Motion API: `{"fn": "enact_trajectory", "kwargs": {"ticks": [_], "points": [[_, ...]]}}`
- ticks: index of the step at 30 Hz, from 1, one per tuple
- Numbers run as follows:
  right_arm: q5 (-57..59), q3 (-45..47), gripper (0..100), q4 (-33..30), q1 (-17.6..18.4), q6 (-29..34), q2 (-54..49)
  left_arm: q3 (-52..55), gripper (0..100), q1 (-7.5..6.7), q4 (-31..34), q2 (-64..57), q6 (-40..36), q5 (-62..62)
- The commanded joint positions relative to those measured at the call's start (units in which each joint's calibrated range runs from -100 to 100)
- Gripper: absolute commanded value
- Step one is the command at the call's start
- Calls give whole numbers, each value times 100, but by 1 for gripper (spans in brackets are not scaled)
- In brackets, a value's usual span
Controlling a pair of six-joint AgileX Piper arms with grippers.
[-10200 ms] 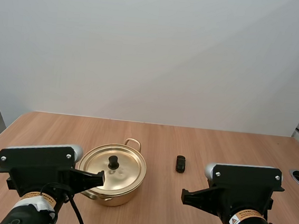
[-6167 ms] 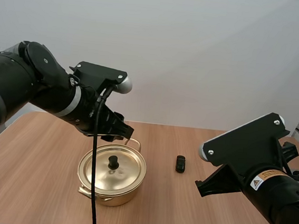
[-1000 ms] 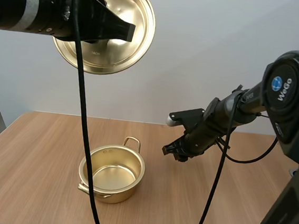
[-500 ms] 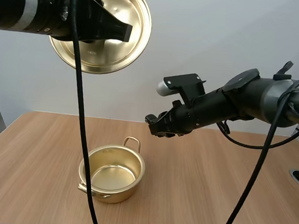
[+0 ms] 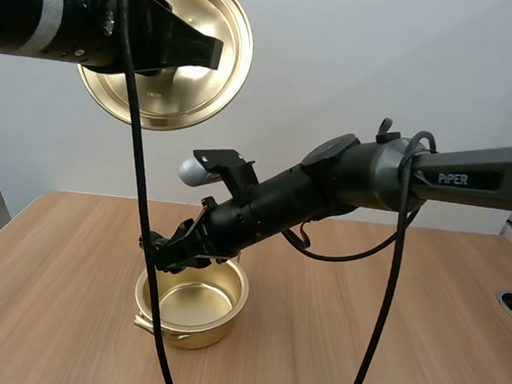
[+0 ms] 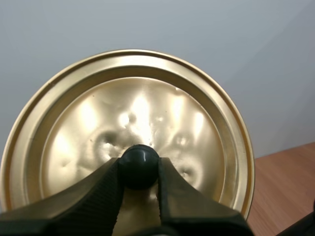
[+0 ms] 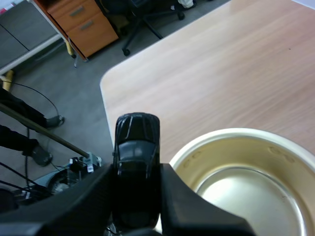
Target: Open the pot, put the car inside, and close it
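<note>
Wooden table (image 5: 359,347) bears the uncovered pot (image 5: 197,333), its bare gold bottom showing; right gripper (image 5: 163,254) pinches the black car (image 7: 136,157) just over its rim, while left gripper (image 6: 139,171) clamps the lid (image 6: 147,110) by its knob (image 6: 139,160), high above

Illumination was bright, diffuse and even. The lid (image 6: 197,147) carried several soft glare patches across its dented face. The pot (image 5: 192,306) interior returned warm highlights and cast a narrow shadow onto the table (image 5: 359,347).
</note>
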Motion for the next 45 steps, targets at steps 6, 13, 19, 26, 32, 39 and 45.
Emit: {"fn": "enact_trajectory", "kwargs": {"ticks": [6, 13, 19, 26, 32, 39, 45], "points": [[-2210, 0, 0, -1445, 20, 219, 448, 0, 0, -1, 11, 7, 0, 59], [-2109, 0, 15, -1409, 20, 161, 652, 0, 0, -1, 11, 7, 0, 59], [-1980, 0, 61, -1515, 20, 274, 652, 0, 0, -1, 11, 7, 10, 102], [-1521, 0, 39, -1765, 20, 440, 604, 213, 0, -1, 34, 81, 37, 78], [-3055, 0, 0, -3152, -148, 1836, 63, 975, 0, -1, 118, 406, 119, 78], [-3629, 0, 0, -3680, -745, 2431, -466, 1670, 0, -1, -46, 606, 536, 256], [-3629, 0, 0, -3680, -1301, 2450, -818, 2382, 0, -1, -36, 875, 978, 768]]}}
